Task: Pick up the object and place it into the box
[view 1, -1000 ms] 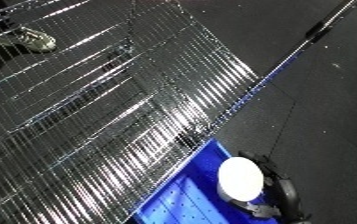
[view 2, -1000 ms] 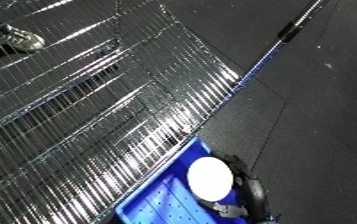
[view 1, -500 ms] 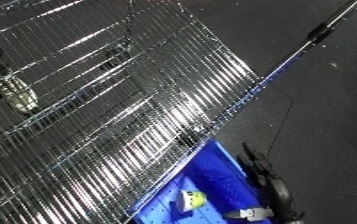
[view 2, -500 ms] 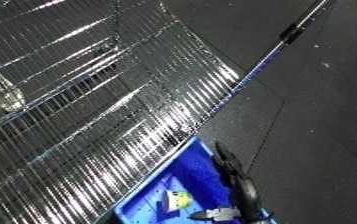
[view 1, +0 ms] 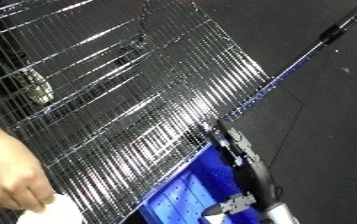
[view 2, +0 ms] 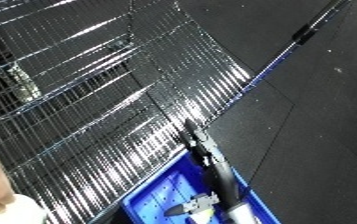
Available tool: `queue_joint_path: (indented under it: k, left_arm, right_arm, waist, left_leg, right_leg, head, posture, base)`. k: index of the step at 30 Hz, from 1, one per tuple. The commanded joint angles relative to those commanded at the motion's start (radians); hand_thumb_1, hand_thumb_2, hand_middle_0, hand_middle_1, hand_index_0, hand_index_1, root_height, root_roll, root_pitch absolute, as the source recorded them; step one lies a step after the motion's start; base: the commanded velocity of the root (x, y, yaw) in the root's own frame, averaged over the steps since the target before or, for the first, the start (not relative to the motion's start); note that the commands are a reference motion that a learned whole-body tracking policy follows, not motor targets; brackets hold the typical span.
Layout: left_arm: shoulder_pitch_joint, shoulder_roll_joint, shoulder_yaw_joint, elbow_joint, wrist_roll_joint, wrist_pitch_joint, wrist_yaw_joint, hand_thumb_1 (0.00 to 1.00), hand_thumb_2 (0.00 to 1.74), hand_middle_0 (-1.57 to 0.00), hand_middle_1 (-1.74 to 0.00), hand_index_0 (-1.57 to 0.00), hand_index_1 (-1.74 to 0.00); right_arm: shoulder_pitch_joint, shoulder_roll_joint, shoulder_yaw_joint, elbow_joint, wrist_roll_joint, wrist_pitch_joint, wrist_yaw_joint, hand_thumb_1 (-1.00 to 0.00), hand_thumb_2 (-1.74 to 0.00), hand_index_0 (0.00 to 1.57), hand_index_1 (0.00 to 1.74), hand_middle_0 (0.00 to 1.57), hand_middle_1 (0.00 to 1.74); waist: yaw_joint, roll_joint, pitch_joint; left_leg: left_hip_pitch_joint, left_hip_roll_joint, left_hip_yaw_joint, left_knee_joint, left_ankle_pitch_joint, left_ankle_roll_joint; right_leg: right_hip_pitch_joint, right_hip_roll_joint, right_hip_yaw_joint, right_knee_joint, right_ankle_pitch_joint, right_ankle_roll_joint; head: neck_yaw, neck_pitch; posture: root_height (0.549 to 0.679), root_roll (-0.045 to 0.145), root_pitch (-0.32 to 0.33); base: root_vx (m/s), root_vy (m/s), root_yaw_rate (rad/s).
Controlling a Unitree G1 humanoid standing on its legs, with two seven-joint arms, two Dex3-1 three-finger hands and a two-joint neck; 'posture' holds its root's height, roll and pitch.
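My right hand (view 1: 237, 150) is black and reaches up from the lower right over the right rim of the blue bin (view 1: 185, 192). Its fingers lie straight and hold nothing. The silver forearm (view 1: 278, 215) shows at the bottom edge. A small pale thing (view 1: 215, 218) lies in the bin near the wrist; I cannot tell what it is. At the lower left a person's hand (view 1: 4, 172) holds a white object (view 1: 52, 213) beside the bin. My left hand shows in no view.
A large wire-mesh cart (view 1: 121, 85) fills the upper left, with a person's shoe showing through it. A dark bar with a blue edge (view 1: 303, 57) runs diagonally at the upper right. Dark floor (view 2: 317, 140) lies to the right.
The camera has shifted. The white round object that sat in my right hand one second ago is gone from it, and the fingers have straightened. A person's hand with a white object has come in at lower left.
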State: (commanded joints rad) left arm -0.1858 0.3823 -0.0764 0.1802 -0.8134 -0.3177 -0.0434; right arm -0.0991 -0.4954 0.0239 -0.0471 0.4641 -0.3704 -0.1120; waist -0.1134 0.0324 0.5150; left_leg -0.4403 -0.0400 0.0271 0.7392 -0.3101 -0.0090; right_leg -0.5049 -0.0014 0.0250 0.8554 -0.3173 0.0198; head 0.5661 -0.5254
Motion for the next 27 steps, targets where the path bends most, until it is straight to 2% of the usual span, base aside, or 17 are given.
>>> queue_joint_path:
  k: [6, 11, 14, 19, 27]
  left_arm:
    - [0.020, 0.021, 0.012, -0.051, 0.006, 0.052, -0.017, 1.00, 1.74, -1.57, -1.74, -1.57, -1.74]
    - [0.025, 0.036, 0.017, -0.075, 0.050, 0.092, -0.031, 1.00, 1.74, -1.57, -1.74, -1.57, -1.74]
    - [0.029, 0.040, 0.017, -0.086, 0.059, 0.106, -0.040, 1.00, 1.74, -1.57, -1.74, -1.57, -1.74]
    - [0.029, 0.052, 0.000, -0.107, 0.067, 0.127, -0.041, 1.00, 1.74, -1.57, -1.74, -1.57, -1.74]
    - [0.043, 0.057, -0.008, -0.114, 0.070, 0.137, -0.045, 1.00, 1.74, -1.57, -1.74, -1.57, -1.74]
  right_arm:
    - [-0.037, 0.013, 0.032, -0.043, -0.040, 0.037, 0.015, 0.00, 0.00, 0.00, 0.00, 0.00, 0.00]
    - [-0.061, 0.027, 0.055, -0.056, -0.071, 0.069, 0.017, 0.00, 0.00, 0.00, 0.00, 0.00, 0.00]
    - [-0.066, 0.033, 0.060, -0.061, -0.086, 0.078, 0.014, 0.00, 0.00, 0.00, 0.00, 0.00, 0.00]
    - [-0.076, 0.039, 0.085, -0.063, -0.108, 0.094, -0.006, 0.00, 0.00, 0.00, 0.00, 0.00, 0.00]
    - [-0.083, 0.034, 0.117, -0.037, -0.110, 0.108, 0.012, 0.00, 0.00, 0.00, 0.00, 0.00, 0.00]
  waist:
    - [0.044, -0.012, -0.011]
    - [0.076, -0.018, -0.021]
    - [0.088, -0.020, -0.022]
    - [0.112, -0.025, -0.023]
    - [0.137, -0.027, -0.022]
  left_leg:
    - [-0.012, -0.010, -0.022, 0.032, -0.009, 0.0036]
    - [-0.022, -0.018, -0.037, 0.057, -0.012, 0.0059]
    - [-0.026, -0.022, -0.043, 0.068, -0.013, 0.0066]
    - [-0.033, -0.026, -0.053, 0.083, -0.009, 0.0097]
    - [-0.041, -0.031, -0.057, 0.120, -0.012, 0.0076]
  right_leg:
    - [0.011, -0.0075, -0.020, 0.022, -0.013, -0.0020]
    - [0.014, -0.0135, -0.035, 0.043, -0.025, -0.0035]
    - [0.014, -0.0180, -0.041, 0.050, -0.027, -0.0029]
    - [0.010, -0.0298, -0.059, 0.064, -0.029, 0.0033]
    - [0.007, -0.0423, -0.075, 0.091, -0.035, 0.0051]
  head:
    - [-0.116, -0.047]
    - [-0.280, -0.097]
    - [-0.343, -0.105]
    - [-0.427, -0.123]
    - [-0.498, -0.180]
  posture:
    - [0.629, 0.082, 0.006]
    - [0.626, 0.078, -0.005]
    - [0.625, 0.077, -0.008]
    - [0.623, 0.071, -0.017]
    - [0.619, 0.071, -0.033]
  base:
    - [0.067, -0.068, 0.185]
    - [0.072, -0.059, 0.197]
    - [0.057, -0.067, 0.202]
    - [0.044, -0.041, 0.147]
    - [0.046, -0.013, 0.111]
